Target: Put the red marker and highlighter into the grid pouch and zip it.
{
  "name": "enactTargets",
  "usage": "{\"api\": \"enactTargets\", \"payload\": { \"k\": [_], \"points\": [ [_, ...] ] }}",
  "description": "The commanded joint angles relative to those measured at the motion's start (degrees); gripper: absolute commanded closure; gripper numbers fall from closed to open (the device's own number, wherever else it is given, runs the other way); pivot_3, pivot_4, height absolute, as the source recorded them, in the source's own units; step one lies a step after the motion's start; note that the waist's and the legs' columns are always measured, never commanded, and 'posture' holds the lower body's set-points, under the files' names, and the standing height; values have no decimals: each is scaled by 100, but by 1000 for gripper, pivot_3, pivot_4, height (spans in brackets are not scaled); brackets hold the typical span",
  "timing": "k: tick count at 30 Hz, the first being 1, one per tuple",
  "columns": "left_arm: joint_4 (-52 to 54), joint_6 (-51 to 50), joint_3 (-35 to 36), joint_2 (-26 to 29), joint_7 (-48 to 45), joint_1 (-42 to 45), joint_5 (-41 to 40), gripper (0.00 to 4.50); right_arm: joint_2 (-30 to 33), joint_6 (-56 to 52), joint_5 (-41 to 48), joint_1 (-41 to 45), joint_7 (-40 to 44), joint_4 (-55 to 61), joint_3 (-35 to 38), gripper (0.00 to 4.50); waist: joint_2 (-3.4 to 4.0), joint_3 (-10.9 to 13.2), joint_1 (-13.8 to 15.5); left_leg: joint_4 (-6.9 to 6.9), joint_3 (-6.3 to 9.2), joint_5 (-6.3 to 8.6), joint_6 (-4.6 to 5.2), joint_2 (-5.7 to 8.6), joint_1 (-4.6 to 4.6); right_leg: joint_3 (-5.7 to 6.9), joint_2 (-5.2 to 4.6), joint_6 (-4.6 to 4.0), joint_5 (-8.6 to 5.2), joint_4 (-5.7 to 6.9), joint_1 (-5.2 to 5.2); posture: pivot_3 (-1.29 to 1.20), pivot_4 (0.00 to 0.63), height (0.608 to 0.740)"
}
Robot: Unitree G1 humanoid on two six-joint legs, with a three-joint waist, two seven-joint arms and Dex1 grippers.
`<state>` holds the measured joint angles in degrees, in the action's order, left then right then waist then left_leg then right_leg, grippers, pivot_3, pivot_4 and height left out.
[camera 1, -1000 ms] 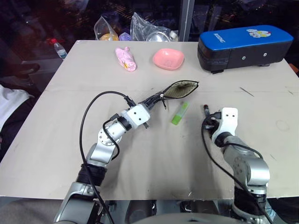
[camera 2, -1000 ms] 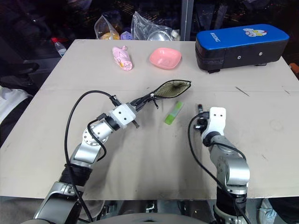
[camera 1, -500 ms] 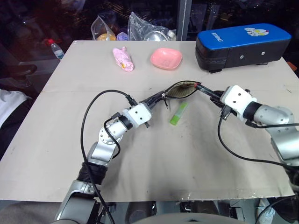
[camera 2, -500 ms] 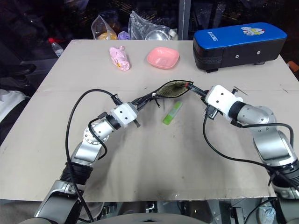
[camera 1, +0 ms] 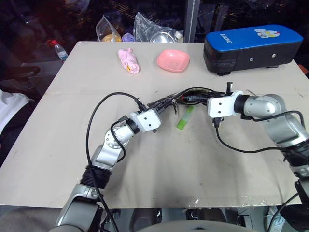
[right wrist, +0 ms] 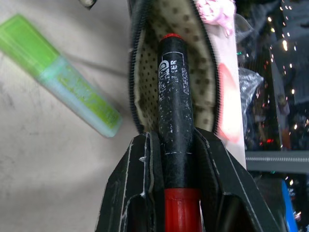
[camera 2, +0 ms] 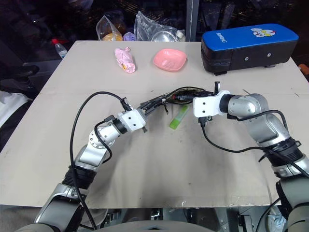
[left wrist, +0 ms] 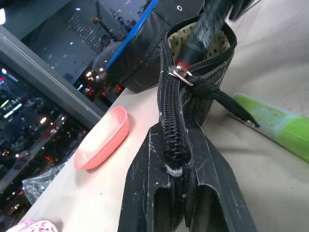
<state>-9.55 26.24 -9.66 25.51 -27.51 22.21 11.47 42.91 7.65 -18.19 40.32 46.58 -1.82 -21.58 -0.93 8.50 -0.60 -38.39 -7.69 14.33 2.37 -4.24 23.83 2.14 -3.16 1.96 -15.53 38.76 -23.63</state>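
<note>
My left gripper (left wrist: 181, 193) clamps the grid pouch (left wrist: 193, 87) open; my right gripper (right wrist: 176, 193) grasps the red marker (right wrist: 175, 140), tip inside. I advance straight, then release. The highlighter (camera 1: 185, 118) lies at six o'clock of the mouth.

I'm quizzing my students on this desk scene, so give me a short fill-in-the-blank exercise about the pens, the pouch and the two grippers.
1. The right gripper holds the slim red marker with a black body, its tip pointing into the open mouth of the ____.
2. The left gripper is clamped on the black fabric grid pouch along its ____.
3. The chunky lime-green highlighter lies on the ____.

Missing words: pouch; zipper; table
</note>
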Motion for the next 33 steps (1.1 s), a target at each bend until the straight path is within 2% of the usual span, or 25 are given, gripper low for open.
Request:
{"api": "enactTargets", "payload": {
  "k": [1, 12, 14, 15, 17, 19, 21, 23, 28, 33],
  "points": [
    [198, 178, -43, 7, -8, 140, 8, 4500, -227, 505, -316, 382, -84, -208, -127, 4156, 0, 0, -3, 0, -5, 0, -1, 0, 0, 0, 0, 0, 0, 1, 0, 0, 150, 740],
    [294, 160, -77, -49, -94, 173, -117, 4500, -1079, 1210, -638, 852, -257, -1085, -338, 4156, 0, 0, 3, -2, -30, -3, -4, -3, 0, 2, 0, 0, 0, 4, 0, 0, 150, 740],
    [281, 88, -36, -68, -67, 129, -154, 4500, -1103, 1124, -615, 874, -149, -1089, -300, 3128, 1, 0, 3, -2, -31, -3, -5, -3, -1, 2, 0, 0, 0, 4, 0, 0, 150, 740],
    [236, 3, 24, -96, -8, 112, -186, 4500, -1090, 1004, -489, 873, -86, -1009, -178, 2804, 1, 0, 2, -2, -31, -3, -5, -3, 0, 2, -1, 0, 0, 5, 0, 0, 150, 740],
    [149, -91, 99, -126, 54, 113, -234, 4500, -1050, 697, -161, 824, 7, -747, 132, 1870, 2, 1, 2, -2, -31, -3, -5, -3, -1, 2, -1, 0, 0, 5, 0, 0, 150, 740],
    [93, -96, 115, -128, 41, 139, -246, 4500, -985, 356, 111, 753, 122, -431, 389, 781, 2, 1, 0, -2, -31, -3, -5, -4, 0, 1, -1, 0, 0, 7, -1, 0, 150, 740],
    [59, -117, 140, -138, 17, 158, -289, 4500, -921, -255, 432, 638, 349, 64, 643, 78, 3, 1, 4, -1, -29, -3, -5, -5, -1, 2, -1, 0, 0, 6, -1, 0, 150, 740],
    [35, -161, 172, -145, -5, 173, -369, 4500, -934, -962, 792, 491, 459, 645, 929, 78, 2, 1, 14, -1, -27, -3, -5, -6, 1, 4, -1, 0, 0, 6, 0, 0, 150, 740],
    [-51, -467, 410, -196, 103, 245, -652, 4500, -1549, -3394, 1553, -192, -31, 2032, 1550, 78, 1, -2, 6, -2, 1, -3, -5, -6, 0, 4, 0, -1, 1, 11, 0, 0, 150, 740],
    [-137, -737, 712, -178, 245, 341, -818, 4500, -2390, -4508, 1833, -1048, -855, 2945, 1544, 78, -1, -3, 7, 1, 12, -3, -5, -4, 4, 8, 0, -1, 1, 9, -1, 0, 150, 740]
  ]
}}
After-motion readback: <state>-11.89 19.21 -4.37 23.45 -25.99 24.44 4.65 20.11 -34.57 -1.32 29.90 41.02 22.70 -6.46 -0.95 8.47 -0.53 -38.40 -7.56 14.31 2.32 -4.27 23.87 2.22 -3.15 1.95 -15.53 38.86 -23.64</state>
